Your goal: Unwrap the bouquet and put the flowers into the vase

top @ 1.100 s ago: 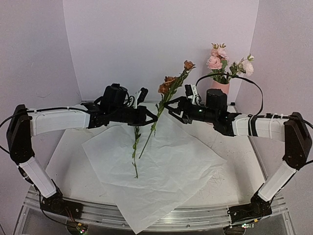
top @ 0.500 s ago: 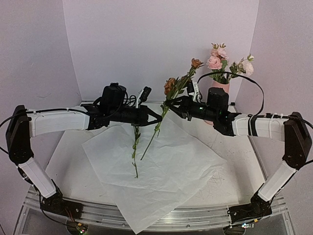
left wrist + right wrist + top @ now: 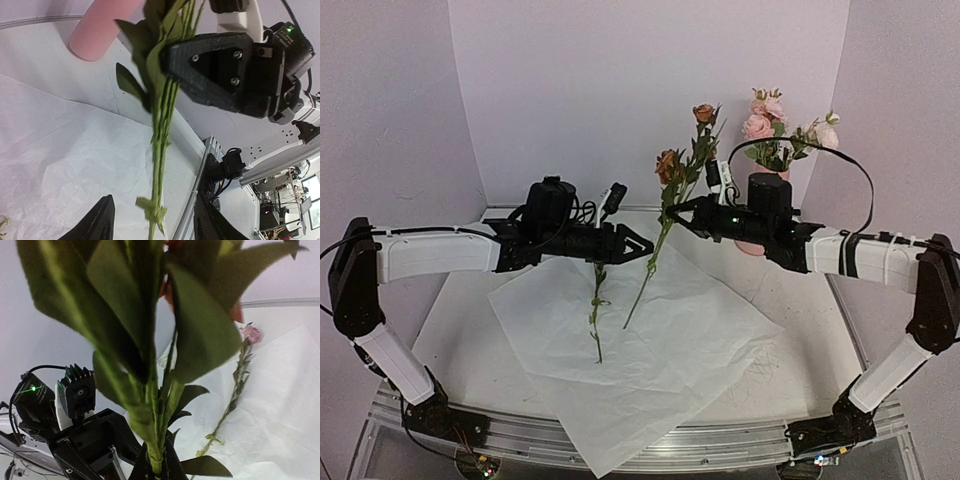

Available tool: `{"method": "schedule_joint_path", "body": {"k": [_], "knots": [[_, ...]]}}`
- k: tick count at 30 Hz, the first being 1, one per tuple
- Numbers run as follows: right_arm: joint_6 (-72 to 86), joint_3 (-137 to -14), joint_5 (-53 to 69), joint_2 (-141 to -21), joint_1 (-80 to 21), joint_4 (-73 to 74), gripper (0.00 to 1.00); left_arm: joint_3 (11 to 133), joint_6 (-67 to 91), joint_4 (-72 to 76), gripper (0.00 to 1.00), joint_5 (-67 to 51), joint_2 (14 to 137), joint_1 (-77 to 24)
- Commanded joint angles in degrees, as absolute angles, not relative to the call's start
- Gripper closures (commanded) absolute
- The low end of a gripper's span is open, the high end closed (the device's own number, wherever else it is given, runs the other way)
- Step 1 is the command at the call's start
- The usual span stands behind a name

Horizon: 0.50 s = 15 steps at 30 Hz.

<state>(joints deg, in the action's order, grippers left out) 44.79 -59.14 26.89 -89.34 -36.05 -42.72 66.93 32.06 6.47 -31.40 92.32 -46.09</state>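
Top view: the right tool (image 3: 678, 212) is clamped on the stems of the brownish flowers (image 3: 668, 165), held up over the white paper (image 3: 700, 340) on the worktop (image 3: 470, 320). The left tool (image 3: 638, 245) stands apart just left of them.
Left wrist: the stems show between its spread fingers, with the vase (image 3: 100, 30) beyond.
Right wrist: a loose stem (image 3: 235, 385) lies on the paper.

The white worktop (image 3: 460, 330) carries crinkled white paper (image 3: 670, 340) spread over its middle and reaching past the near edge. One thin green stem (image 3: 596, 310) lies on the paper, left of centre. The pink vase (image 3: 100, 30) stands at far right.
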Motion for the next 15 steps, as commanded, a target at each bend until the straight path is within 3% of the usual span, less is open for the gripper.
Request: {"method": "schedule_joint_path", "body": {"k": [1, 5, 11, 15], "knots": [[22.86, -65.78, 12.05, -80.81, -36.21, -25.99, 1.00, 64.94, 28.93, 8.31, 0.43, -26.51, 87.08, -46.23], [9.78, -67.33, -7.74, -75.62, -36.12, -17.79, 1.00, 63.51, 27.95, 8.16, 0.42, -23.96, 85.92, -46.23], [-9.08, -73.79, -33.58, -73.23, -36.04, -16.73, 1.00, 64.33, 27.68, 7.49, 0.42, -22.46, 87.12, -46.30], [-15.88, -81.14, -40.09, -76.15, -33.92, -18.06, 1.00, 65.82, 28.28, 3.54, 0.42, -15.22, 88.28, -46.21]]}}
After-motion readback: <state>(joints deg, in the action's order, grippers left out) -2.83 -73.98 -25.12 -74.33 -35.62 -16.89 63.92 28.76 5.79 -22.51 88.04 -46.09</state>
